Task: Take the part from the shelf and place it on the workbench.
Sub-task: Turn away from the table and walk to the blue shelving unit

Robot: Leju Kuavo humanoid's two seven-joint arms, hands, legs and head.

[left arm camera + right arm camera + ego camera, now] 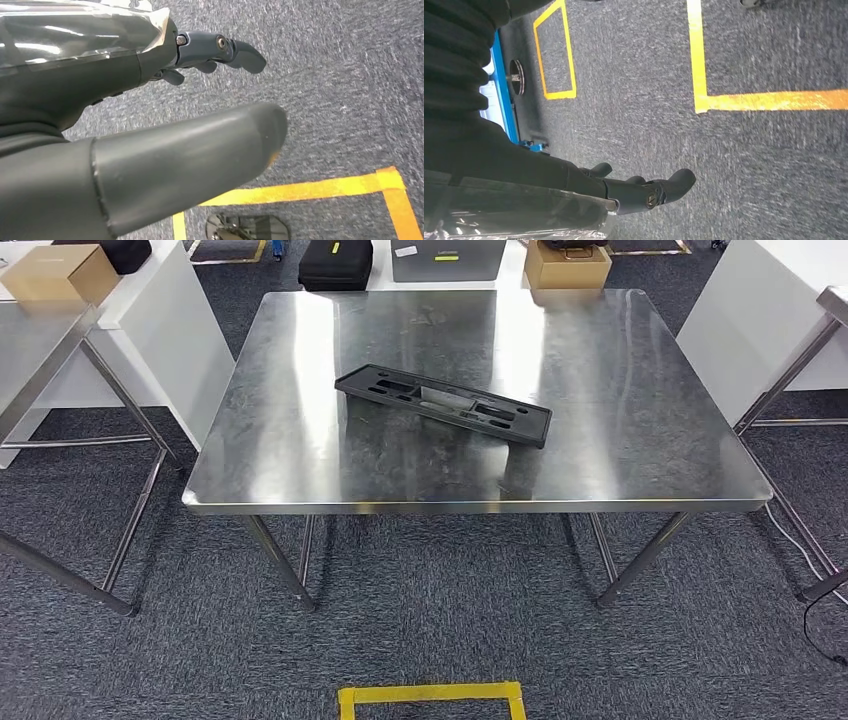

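A workshop or test lab.
A stainless steel table stands on grey carpet marked with yellow tape; cardboard boxes and black cases sit behind.

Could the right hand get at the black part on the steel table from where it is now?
Probably not without a big move: the right hand hangs empty over carpet, while the black part lies mid-table on the workbench. Nothing covers or crowds the part.

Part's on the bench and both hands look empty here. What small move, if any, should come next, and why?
Probably none beyond keeping both arms down. The black plastic part lies flat on the steel workbench, well inside its edges. The left hand and right hand hang over carpet, holding nothing.
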